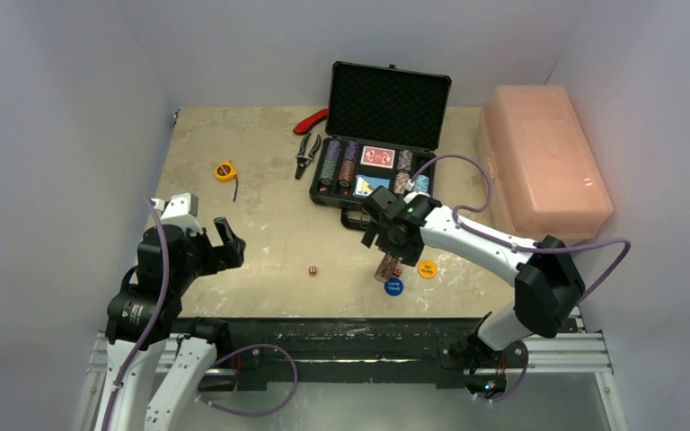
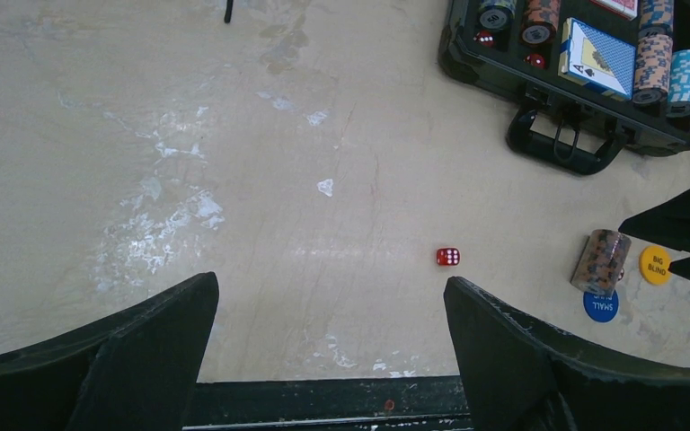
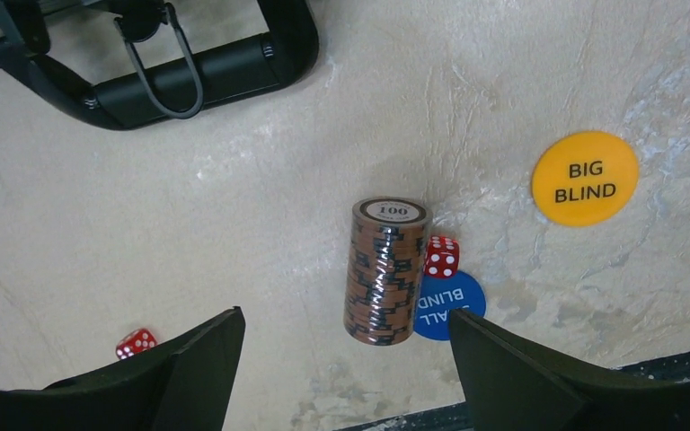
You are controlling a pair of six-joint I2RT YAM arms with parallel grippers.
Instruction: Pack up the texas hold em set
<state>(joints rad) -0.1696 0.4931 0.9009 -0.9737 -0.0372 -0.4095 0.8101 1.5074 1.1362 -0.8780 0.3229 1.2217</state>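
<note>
The black briefcase (image 1: 386,153) lies open at the back with its foam lid up. Inside it are striped chip stacks (image 1: 330,165), a red deck (image 1: 377,157) and a blue deck (image 2: 598,58). A brown chip stack (image 3: 386,274) rests on the table in front of the case; it lies on its side. One red die (image 3: 441,256) touches it, beside a blue disc (image 3: 454,305) and an orange disc (image 3: 585,178). My right gripper (image 3: 341,319) hovers open just above the stack. Another die (image 2: 447,257) sits alone. My left gripper (image 2: 330,280) is open and empty at the near left.
A pink plastic box (image 1: 544,157) fills the back right. Black-handled pliers (image 1: 308,144), a red tool and a yellow tape measure (image 1: 225,170) lie left of the case. The case handle (image 3: 189,76) juts toward the chip stack. The table's front edge (image 1: 323,316) runs on the near side of both grippers.
</note>
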